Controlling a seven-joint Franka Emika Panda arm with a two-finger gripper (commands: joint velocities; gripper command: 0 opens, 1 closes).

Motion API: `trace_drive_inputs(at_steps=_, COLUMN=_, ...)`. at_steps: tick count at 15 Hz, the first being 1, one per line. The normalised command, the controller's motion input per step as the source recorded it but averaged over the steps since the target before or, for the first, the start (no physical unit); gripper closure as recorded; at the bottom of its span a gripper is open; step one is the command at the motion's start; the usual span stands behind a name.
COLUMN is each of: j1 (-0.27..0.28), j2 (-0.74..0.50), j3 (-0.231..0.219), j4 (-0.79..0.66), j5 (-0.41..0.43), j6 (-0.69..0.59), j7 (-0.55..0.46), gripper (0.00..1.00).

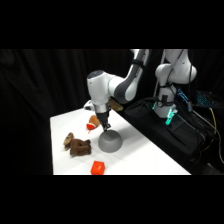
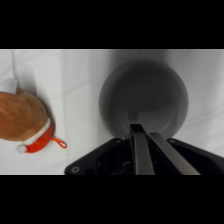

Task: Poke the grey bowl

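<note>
The grey bowl (image 1: 110, 141) lies upturned as a smooth matte dome near the middle of the white table (image 1: 145, 155). My gripper (image 1: 105, 126) comes down from above and its tip meets the dome's top. In the wrist view the grey bowl (image 2: 145, 97) fills the centre, and the gripper (image 2: 139, 131) is shut, its two dark fingers (image 2: 141, 150) pressed together with their tips on the dome's near side. Nothing is held between them.
A brown plush toy (image 1: 77, 145) lies left of the bowl. A small red block (image 1: 97, 167) sits near the table's front edge. A round brown toy with a red-and-white hat (image 2: 22, 120) lies just behind the bowl, also visible behind the gripper (image 1: 93, 122). Dark equipment and cables stand right of the table.
</note>
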Motion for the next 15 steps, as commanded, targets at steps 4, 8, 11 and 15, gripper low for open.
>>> trace_drive_inputs(at_steps=4, j1=-0.030, j2=0.24, j3=0.047, j4=0.13, j5=0.087, j6=0.19, j7=-0.19, gripper=1.00)
trace_drive_inputs(at_steps=8, j1=0.018, j2=0.05, j3=0.012, j4=0.02, j5=0.027, j6=0.10, j7=-0.10, gripper=1.00)
trace_drive_inputs(at_steps=11, j1=0.081, j2=-0.37, j3=-0.025, j4=-0.22, j5=-0.041, j6=-0.07, j7=0.01, gripper=1.00)
trace_drive_inputs(at_steps=15, j1=0.058, j2=-0.48, j3=-0.026, j4=-0.16, j5=-0.019, j6=-0.26, j7=0.04, gripper=0.72)
